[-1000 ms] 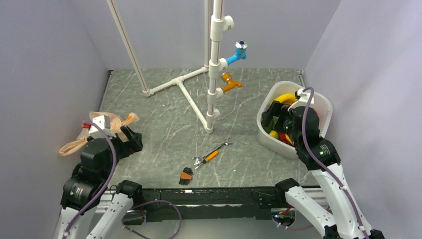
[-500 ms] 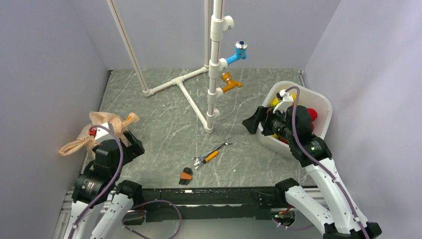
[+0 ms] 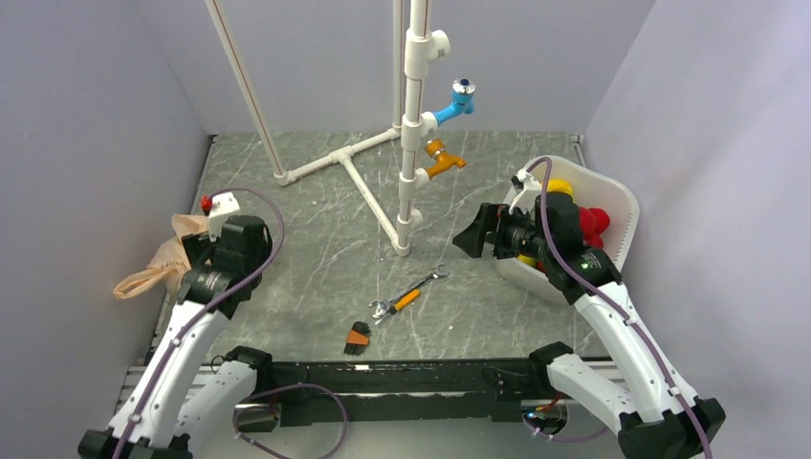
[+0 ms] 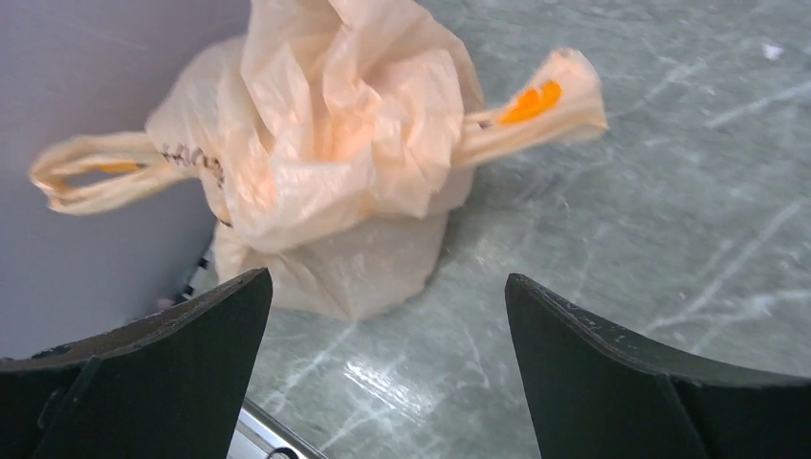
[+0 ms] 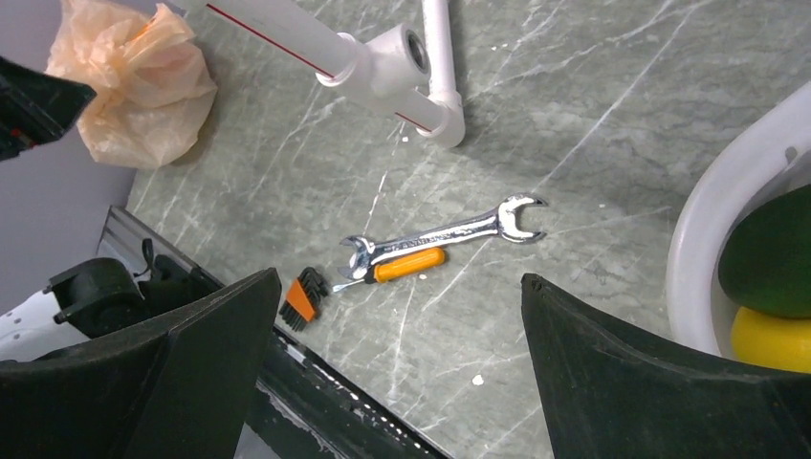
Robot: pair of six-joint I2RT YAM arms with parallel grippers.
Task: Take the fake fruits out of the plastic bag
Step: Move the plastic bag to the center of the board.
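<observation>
The plastic bag (image 4: 335, 163) lies bunched and crumpled by the left wall, its loop handles splayed to either side; nothing inside it shows. It also appears in the top view as the bag (image 3: 158, 268) and at the far left of the right wrist view as the bag (image 5: 134, 86). My left gripper (image 4: 385, 282) hovers just short of it, open and empty, seen from above as the left gripper (image 3: 198, 252). My right gripper (image 3: 475, 235) hangs open and empty over the table, left of the white basket (image 3: 622, 191). A red fake fruit (image 3: 593, 222) lies in that basket.
A white pipe stand (image 3: 411, 143) with blue and orange taps rises mid-table. A wrench (image 5: 449, 232), an orange-handled screwdriver (image 5: 406, 265) and a hex key set (image 5: 304, 296) lie near the front edge. A green melon (image 5: 775, 253) and a yellow piece (image 5: 770, 339) sit in the basket.
The right gripper moved left from above the basket's edge and sank a little over the table. The left arm stretched forward and its gripper swung round beside the bag. Both stayed open.
</observation>
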